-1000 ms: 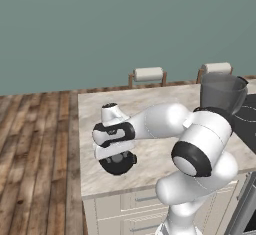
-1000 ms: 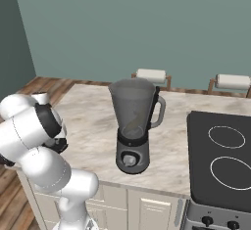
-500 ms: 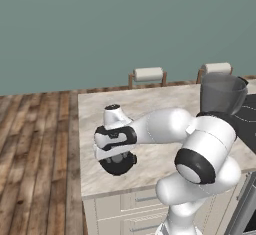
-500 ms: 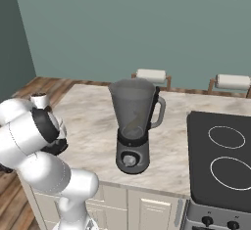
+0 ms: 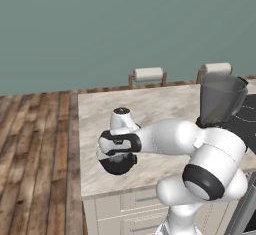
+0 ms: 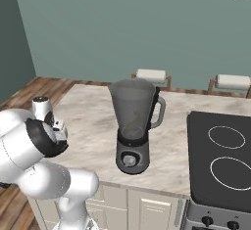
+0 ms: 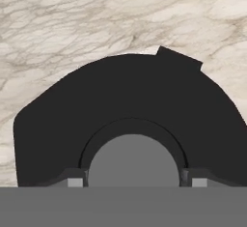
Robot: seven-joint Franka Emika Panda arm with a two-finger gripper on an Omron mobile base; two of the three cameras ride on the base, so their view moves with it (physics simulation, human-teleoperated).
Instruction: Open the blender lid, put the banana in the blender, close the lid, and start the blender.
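The black blender lid [image 7: 130,91] lies flat on the marble counter [image 5: 150,109] near its front left corner, its grey knob [image 7: 134,165] facing up. My gripper [image 7: 134,182] points straight down over it, with one fingertip against each side of the knob. From the left base the lid [image 5: 118,165] shows as a dark disc under the hand [image 5: 117,146]. The blender [image 6: 133,121] stands lidless to the right, its jar mouth open. A faint yellowish curved shape low inside the jar looks like the banana [image 6: 131,127].
Two chairs with white padded backrests [image 6: 151,75] [image 6: 234,81] stand behind the counter's far edge. A black cooktop [image 6: 220,155] lies right of the blender. The counter's left edge drops to a wooden floor [image 5: 35,144].
The hand has settled slightly lower over the lid, and the jaws have narrowed in around the knob. The blender and lid have stayed in place.
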